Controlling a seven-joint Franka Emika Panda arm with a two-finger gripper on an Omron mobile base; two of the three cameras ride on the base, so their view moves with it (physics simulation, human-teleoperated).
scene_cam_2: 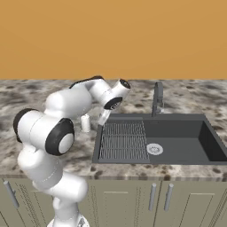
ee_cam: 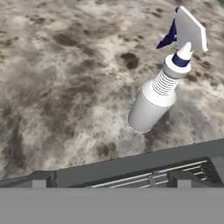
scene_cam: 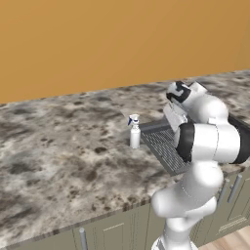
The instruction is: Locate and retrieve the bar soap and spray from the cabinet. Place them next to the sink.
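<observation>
Spray [ee_cam: 153, 103] stood ahead of jaws, beside sink [scene_cam_2: 177, 137]; likely light, rigid, slick; grasp body. Jaw opening: cannot tell.

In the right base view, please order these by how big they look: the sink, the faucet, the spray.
1. The sink, clearly largest.
2. The faucet.
3. The spray, partly hidden behind the arm, so its full size is unsure.
</observation>
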